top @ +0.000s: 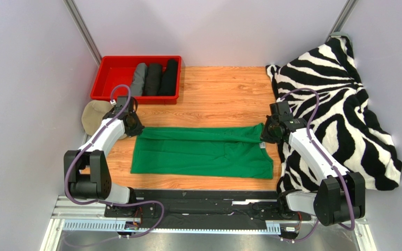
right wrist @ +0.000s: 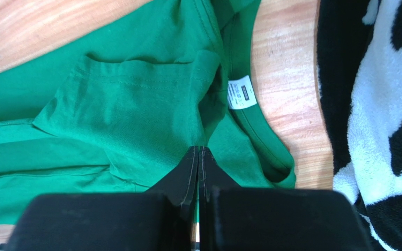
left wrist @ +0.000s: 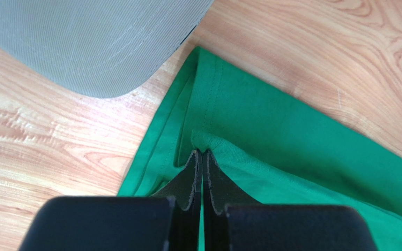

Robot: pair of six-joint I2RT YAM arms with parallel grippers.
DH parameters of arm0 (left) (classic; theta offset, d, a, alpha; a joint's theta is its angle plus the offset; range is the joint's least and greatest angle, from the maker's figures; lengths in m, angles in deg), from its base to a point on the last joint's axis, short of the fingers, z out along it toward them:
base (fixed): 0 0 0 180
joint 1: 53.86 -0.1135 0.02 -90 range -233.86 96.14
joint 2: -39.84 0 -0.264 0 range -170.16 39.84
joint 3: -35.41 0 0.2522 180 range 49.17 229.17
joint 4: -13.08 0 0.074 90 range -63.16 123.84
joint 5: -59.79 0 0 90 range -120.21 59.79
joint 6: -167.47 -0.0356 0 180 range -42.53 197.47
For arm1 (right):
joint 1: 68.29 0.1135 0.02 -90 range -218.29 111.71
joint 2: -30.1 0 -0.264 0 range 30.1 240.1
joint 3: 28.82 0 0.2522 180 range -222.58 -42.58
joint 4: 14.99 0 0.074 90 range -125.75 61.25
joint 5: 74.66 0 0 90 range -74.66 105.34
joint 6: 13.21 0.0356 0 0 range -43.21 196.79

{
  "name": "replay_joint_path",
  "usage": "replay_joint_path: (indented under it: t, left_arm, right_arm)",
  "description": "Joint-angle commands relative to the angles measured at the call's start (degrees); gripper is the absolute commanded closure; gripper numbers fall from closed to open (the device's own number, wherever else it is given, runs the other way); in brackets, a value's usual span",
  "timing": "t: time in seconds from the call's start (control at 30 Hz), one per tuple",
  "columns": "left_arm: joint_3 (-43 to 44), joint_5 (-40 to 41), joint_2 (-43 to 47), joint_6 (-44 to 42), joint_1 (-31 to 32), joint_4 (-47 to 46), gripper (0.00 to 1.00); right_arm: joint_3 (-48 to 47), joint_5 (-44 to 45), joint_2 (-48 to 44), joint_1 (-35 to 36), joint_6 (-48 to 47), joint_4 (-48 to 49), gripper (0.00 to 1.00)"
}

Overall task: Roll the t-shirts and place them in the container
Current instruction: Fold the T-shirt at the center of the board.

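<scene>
A bright green t-shirt lies folded into a long band across the wooden table, its collar and small white label at the right end. My left gripper sits at the band's far left corner, shut on a pinch of green cloth by the hem. My right gripper is at the far right corner beside the collar, shut on a fold of the same shirt. One grey rolled t-shirt and two black ones lie side by side in the red bin.
A beige cap lies just left of my left gripper, its brim close to the shirt corner. The zebra-striped blanket is heaped along the right side, right beside the collar. Bare wood lies between bin and shirt.
</scene>
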Motion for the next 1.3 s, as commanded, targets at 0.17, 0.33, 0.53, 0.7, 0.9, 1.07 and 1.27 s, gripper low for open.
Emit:
replay_joint_path:
  t: [0.17,0.33,0.53,0.7,0.9,1.07,1.27]
  left_arm:
    - [-4.52,0.90,2.68,2.20,-0.32,-1.71,1.00]
    - [-5.22,0.55,2.15,2.64,-0.32,-2.33,1.00]
    - [-4.35,1.86,4.60,2.11,-0.32,-1.01,1.00]
    - [-3.46,3.36,6.54,1.76,-0.40,0.75,1.00]
    - [-5.30,2.75,6.89,2.46,-0.32,0.22,1.00]
    - [-7.41,2.48,7.16,3.25,-0.32,-0.48,1.00]
    - [-9.09,0.29,10.93,5.01,-0.32,-0.39,0.72]
  right_arm:
    - [5.22,-3.08,-1.22,0.19,1.69,4.20,1.00]
    - [6.19,-3.51,0.10,0.19,1.69,5.34,1.00]
    - [3.21,-2.20,-1.21,0.19,0.90,2.71,1.00]
    - [3.46,-2.90,-3.67,0.19,1.60,1.48,1.00]
    - [6.36,-4.13,-4.64,0.27,2.12,2.35,1.00]
    - [9.53,-4.66,-5.26,0.36,2.30,3.50,1.00]
    - [13.66,-7.21,-6.40,0.36,2.48,6.40,0.76]
